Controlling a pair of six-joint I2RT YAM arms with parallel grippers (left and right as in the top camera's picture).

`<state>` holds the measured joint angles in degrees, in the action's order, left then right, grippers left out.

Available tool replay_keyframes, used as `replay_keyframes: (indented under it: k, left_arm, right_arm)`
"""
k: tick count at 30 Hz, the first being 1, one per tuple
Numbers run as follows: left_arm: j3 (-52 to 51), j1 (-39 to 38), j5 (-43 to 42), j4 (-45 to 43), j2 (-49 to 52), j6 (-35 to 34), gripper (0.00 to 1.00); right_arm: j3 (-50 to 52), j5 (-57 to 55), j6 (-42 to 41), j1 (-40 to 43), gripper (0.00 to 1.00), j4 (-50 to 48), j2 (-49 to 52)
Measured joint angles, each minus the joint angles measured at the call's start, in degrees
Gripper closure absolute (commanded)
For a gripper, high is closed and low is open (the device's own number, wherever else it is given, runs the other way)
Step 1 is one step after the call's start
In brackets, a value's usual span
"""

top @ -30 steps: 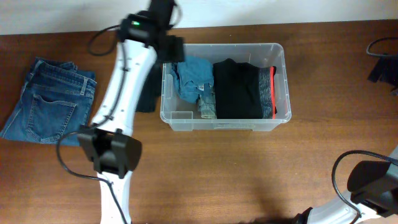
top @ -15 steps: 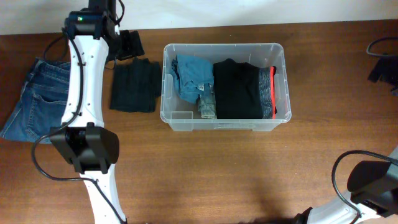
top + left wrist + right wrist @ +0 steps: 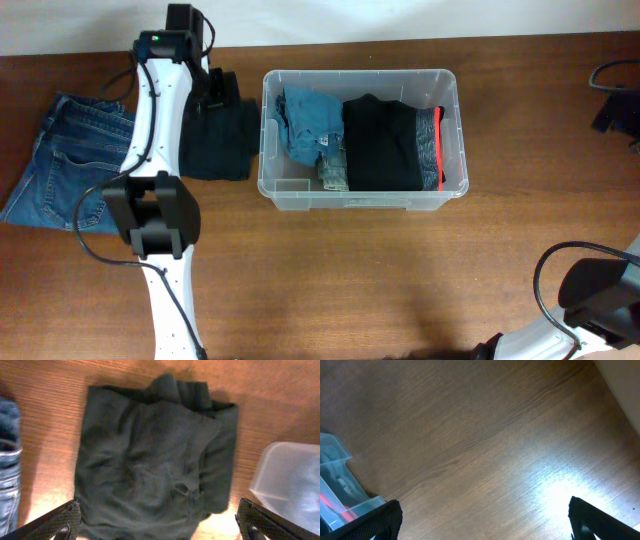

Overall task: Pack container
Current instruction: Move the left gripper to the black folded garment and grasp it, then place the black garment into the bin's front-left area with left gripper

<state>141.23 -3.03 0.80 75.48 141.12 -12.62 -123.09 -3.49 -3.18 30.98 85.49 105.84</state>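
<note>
While the left gripper (image 3: 160, 521) hovers over the dark folded garment (image 3: 150, 455), its 2 fingers are spread wide, gripping nothing. Container (image 3: 360, 201) sits on the table (image 3: 400, 290), centre-back, just right of that garment. Inside: blue cloth (image 3: 308, 122) at the left end, black folded clothes (image 3: 380, 145) mid, grey piece with red edge (image 3: 431, 150) at the right end. Jeans (image 3: 70, 160) lie far left. Right gripper (image 3: 485, 516) is over bare wood, fingers wide apart, empty.
</note>
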Motion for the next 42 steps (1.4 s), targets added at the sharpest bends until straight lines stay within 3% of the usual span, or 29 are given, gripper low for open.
replay_keyframes:
  k: [19, 21, 23, 25, 31, 38, 42]
  left_arm:
    - [1.62, -0.07, 0.94, -1.14, 11.41, 5.33, 0.02]
    - [1.90, -0.07, 0.98, -0.81, 11.54, 5.38, 0.11]
    - [2.14, 0.00, 1.29, -0.04, 11.58, 5.68, 0.42]
    - [2.60, 0.07, 1.53, 1.18, 11.78, 5.95, 0.65]
    - [3.67, 0.59, 2.23, 3.06, 12.11, 6.29, 0.98]
    - [6.45, 0.59, 1.95, 7.48, 13.05, 6.38, 0.99]
    - [14.67, 0.57, 1.14, 13.64, 14.21, 5.14, 0.99]
  right_arm:
    - [0.00, 0.02, -0.02, 0.00, 0.01, 0.00, 0.00]
    - [0.00, 0.02, 0.00, 0.00, 0.02, 0.00, 0.00]
    - [0.00, 0.02, 0.00, 0.00, 0.01, 0.00, 0.00]
    - [0.00, 0.02, -0.04, 0.00, 0.01, 0.00, 0.00]
    - [0.00, 0.00, -0.02, 0.00, 0.01, 0.00, 0.00]
    - [0.00, 0.02, -0.02, 0.00, 0.02, 0.00, 0.00]
    - [0.00, 0.02, -0.02, 0.00, 0.02, 0.02, 0.00]
